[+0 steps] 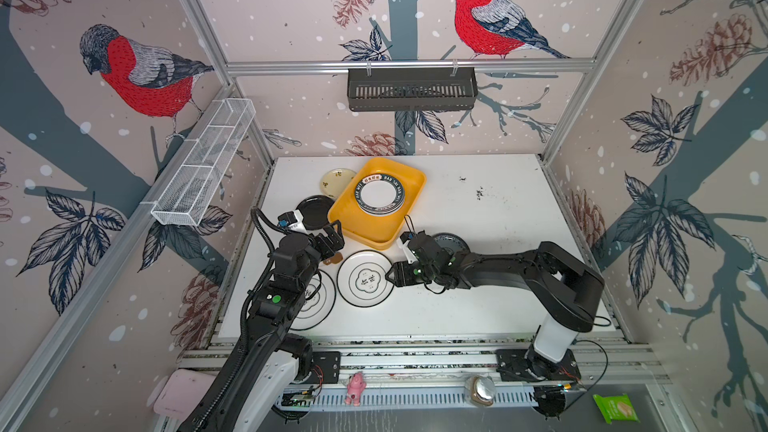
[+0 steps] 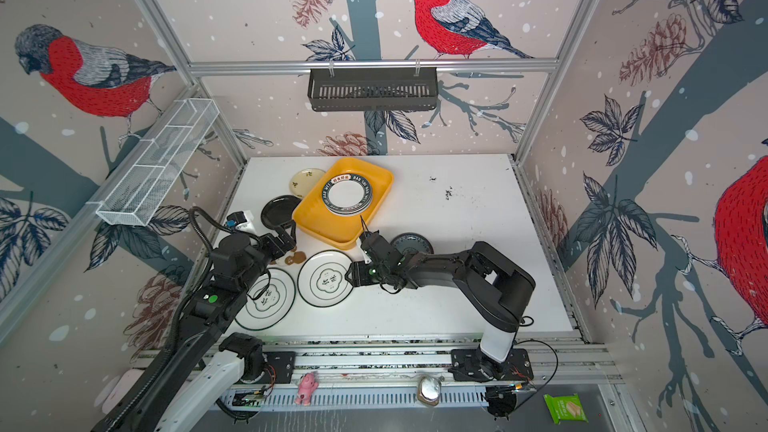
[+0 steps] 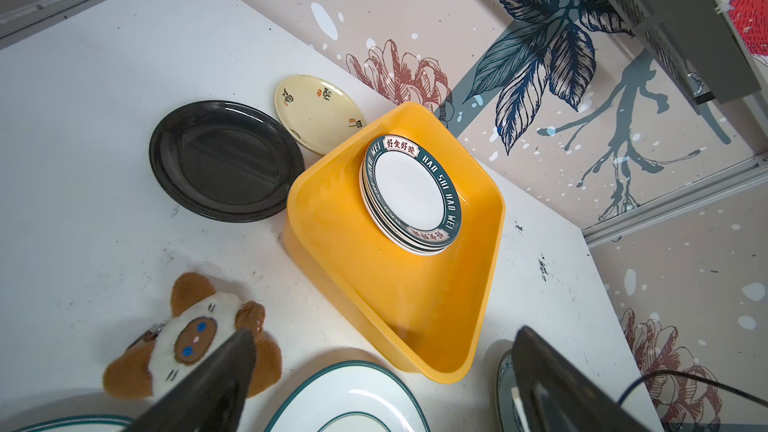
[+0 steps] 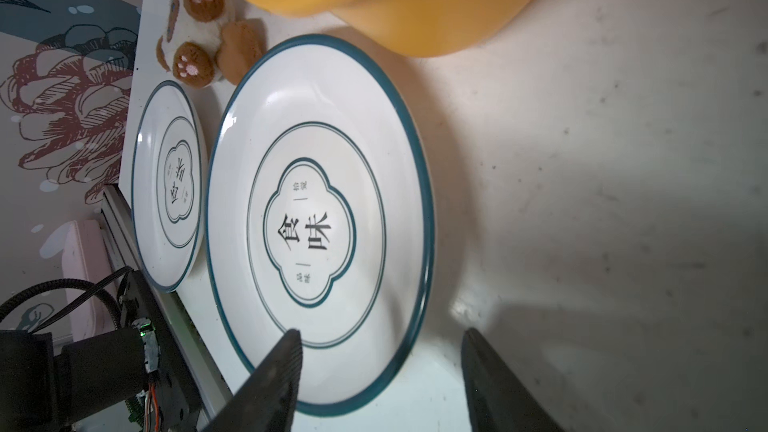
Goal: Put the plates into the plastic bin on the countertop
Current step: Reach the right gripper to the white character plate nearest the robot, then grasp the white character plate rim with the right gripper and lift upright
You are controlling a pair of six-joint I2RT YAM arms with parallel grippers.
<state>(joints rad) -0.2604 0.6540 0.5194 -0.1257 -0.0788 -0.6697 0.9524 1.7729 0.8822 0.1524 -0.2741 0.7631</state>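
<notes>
The yellow plastic bin (image 1: 365,228) (image 3: 415,305) sits on the white countertop (image 1: 498,209) and holds a stack of lettered-band plates (image 1: 381,197) (image 3: 409,193). A white dark-rimmed plate (image 1: 365,278) (image 4: 320,218) lies in front of the bin. My right gripper (image 1: 392,276) (image 4: 380,338) is open astride its right rim, one finger over the plate and one over the table. A second white plate (image 1: 318,305) lies partly under the left arm. My left gripper (image 1: 336,229) (image 3: 384,332) hangs open at the bin's near left corner. Black (image 1: 313,211), cream (image 1: 337,182) and teal (image 1: 453,242) plates lie around the bin.
A brown-and-white panda toy (image 1: 332,259) (image 3: 191,338) lies between the left gripper and the white plates. On the walls hang a black slotted basket (image 1: 411,89) and a white wire shelf (image 1: 203,164). A pink tray (image 1: 178,396) sits off the table's front left.
</notes>
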